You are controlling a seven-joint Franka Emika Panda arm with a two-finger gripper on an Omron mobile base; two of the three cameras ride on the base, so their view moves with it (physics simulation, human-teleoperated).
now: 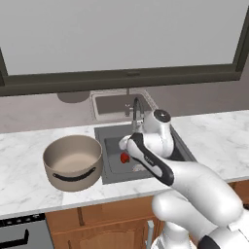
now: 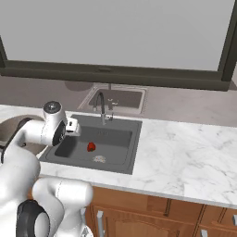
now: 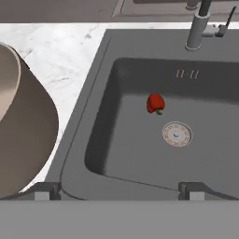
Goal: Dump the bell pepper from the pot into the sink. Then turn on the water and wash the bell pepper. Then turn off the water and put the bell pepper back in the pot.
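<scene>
The small red bell pepper [image 3: 155,103] lies on the floor of the dark grey sink [image 3: 116,135], just up-left of the round metal drain [image 3: 177,134]. It also shows in the basin from both base views [image 1: 124,157] [image 2: 91,147]. The beige pot [image 1: 73,163] stands upright on the marble counter left of the sink, and its wall fills the left edge of the hand view [image 3: 28,130]. My gripper [image 3: 119,192] hangs above the sink's near edge, open, with nothing between its fingertips. The curved faucet [image 1: 136,113] [image 2: 101,105] rises at the sink's back.
A smaller, paler reflection of the sink shows in the backsplash below the window. Marble counter [image 2: 185,152] stretches to the right. A stove edge [image 1: 19,233] shows at the lower left, under the counter.
</scene>
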